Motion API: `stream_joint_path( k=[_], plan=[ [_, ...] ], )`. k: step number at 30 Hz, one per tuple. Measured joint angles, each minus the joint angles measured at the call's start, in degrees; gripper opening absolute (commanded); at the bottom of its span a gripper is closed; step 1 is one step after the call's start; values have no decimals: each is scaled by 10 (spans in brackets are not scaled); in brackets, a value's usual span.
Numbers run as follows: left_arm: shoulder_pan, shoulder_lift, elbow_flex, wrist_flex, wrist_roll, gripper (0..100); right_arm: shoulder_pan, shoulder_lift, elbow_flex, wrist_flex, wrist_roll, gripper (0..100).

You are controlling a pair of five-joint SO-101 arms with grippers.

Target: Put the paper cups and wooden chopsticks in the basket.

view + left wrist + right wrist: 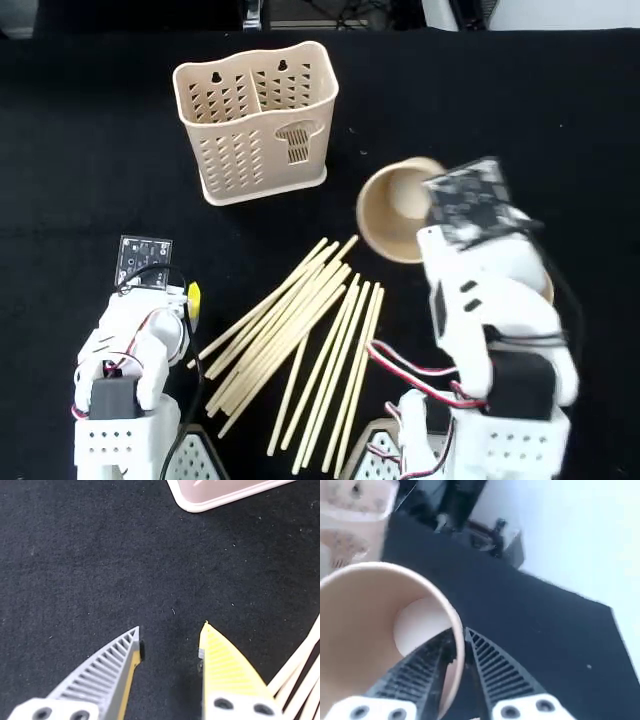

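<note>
1. While the right hand (pixel 460 630) had its fingers closed to a narrow gap on the wall of a paper cup (pixel 392 203), one finger inside the mouth and one outside, the basket (pixel 250 165) stood well apart. It lay off toward the far edge of the surface (pixel 90 130) and somewhat toward the left edge.
2. The coming move seemed to turn on that offset. The cup probably had to travel far and leftward, then arrive above the basket's rim. The right hand was the nearer one and already had the cup.
3. The cup was held tilted, with its mouth turned partly upward. Whether its base touched the surface could not be told.
4. The left hand (pixel 171 627) was partly open and held nothing, hanging over bare surface near the near-left corner. The wooden chopsticks (pixel 300 335) lay just beside it in a loose fan across the near half. Their long axes ran from the near edge slantwise toward the far-right corner.
5. The cup was thin, smooth tan paper, paler inside, and likely to dent under a hard pinch. The basket was upright beige plastic with perforated walls, a wavy rim and a divider making two compartments. The chopsticks were pale, slender and straight. The surface was matte black cloth.
</note>
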Motion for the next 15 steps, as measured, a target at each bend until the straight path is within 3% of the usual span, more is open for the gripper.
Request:
stream_joint_path(
  k=[6,12,15],
  plan=[
    [0,0,0,0,0,202,92,135,-130,111,-43,11],
    [0,0,0,0,0,202,109,316,-341,324,-77,11],
    [0,0,0,0,0,202,114,372,-448,379,-80,11]
  ],
)
